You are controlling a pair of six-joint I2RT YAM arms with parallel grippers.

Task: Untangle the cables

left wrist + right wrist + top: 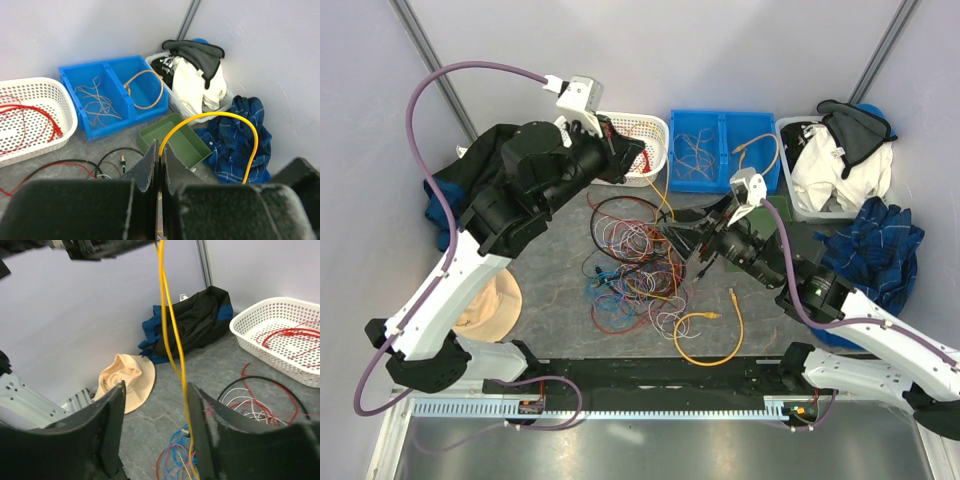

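From the tangled pile of coloured cables (635, 265), a white perforated plastic basket (638, 117) lies at 11 o'clock. The left gripper (159, 150) pinches a thin yellow cable (220, 114); the right gripper (156, 390) stands with jaws apart around it.

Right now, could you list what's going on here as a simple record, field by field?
Left gripper: shut on a yellow cable, held high
Right gripper: open, the yellow cable hanging between its fingers
Tangled cables: heaped on the table between the arms
White basket: red wires inside
Blue bin: thin tan wires, an orange loop
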